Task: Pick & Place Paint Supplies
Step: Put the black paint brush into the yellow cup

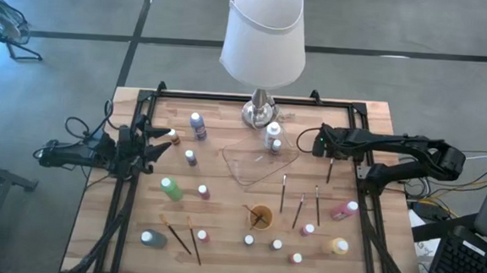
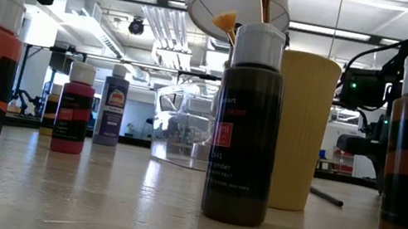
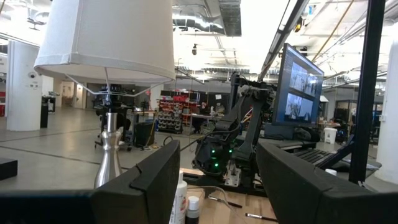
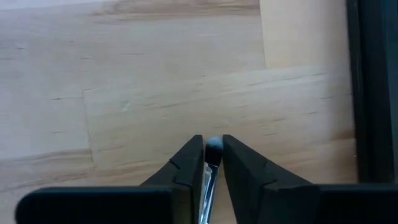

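Pinching a thin brush (image 4: 211, 163) between nearly closed jaws, our right gripper (image 4: 213, 163) sits low on the table's (image 4: 155, 74) right side; our left gripper (image 3: 217, 180) waits left, jaws spread

Brush (image 4: 212, 151) pinched; bottles (image 1: 171, 189) apparently scattered.

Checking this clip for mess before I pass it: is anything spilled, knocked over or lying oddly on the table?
No spill shows. Several bottles stand upright: a green one, a grey one, a pink one and a yellow one. Brushes lie loose on the wood. The clear tray sits askew to the table edges.
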Available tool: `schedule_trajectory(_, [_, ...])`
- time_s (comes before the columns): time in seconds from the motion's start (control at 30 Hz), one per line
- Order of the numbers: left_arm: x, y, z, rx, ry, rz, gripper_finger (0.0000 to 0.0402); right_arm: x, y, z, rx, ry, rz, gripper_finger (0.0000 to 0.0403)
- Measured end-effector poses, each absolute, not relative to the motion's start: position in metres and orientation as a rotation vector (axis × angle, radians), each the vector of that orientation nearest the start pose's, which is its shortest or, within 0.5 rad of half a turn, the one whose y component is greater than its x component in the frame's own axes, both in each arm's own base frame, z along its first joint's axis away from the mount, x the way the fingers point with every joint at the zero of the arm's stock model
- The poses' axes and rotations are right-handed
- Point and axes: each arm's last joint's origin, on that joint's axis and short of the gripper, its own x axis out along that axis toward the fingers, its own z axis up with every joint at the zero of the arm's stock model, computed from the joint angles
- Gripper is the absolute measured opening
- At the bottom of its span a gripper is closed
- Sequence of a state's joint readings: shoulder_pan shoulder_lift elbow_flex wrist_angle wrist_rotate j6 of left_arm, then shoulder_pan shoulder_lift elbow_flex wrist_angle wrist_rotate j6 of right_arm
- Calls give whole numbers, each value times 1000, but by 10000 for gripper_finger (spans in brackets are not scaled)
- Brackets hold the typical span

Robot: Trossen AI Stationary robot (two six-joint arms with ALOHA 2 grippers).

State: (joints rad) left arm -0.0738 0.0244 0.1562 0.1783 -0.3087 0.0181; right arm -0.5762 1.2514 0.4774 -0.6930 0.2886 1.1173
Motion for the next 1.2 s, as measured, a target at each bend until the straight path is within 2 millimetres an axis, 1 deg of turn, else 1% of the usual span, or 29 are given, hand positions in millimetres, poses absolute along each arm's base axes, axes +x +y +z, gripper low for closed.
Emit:
schedule_trajectory(0.2, [82, 3, 231, -41, -303, 236, 218, 133, -96, 131, 1041, 962, -1467, 26])
schedule_trajectory(0.37, [82, 3, 231, -41, -303, 235, 218, 133, -96, 131, 1034, 969, -1465, 11])
schedule_trajectory(1.2, [82, 3, 231, -41, -303, 236, 218, 133, -97, 132, 992, 1002, -1428, 10])
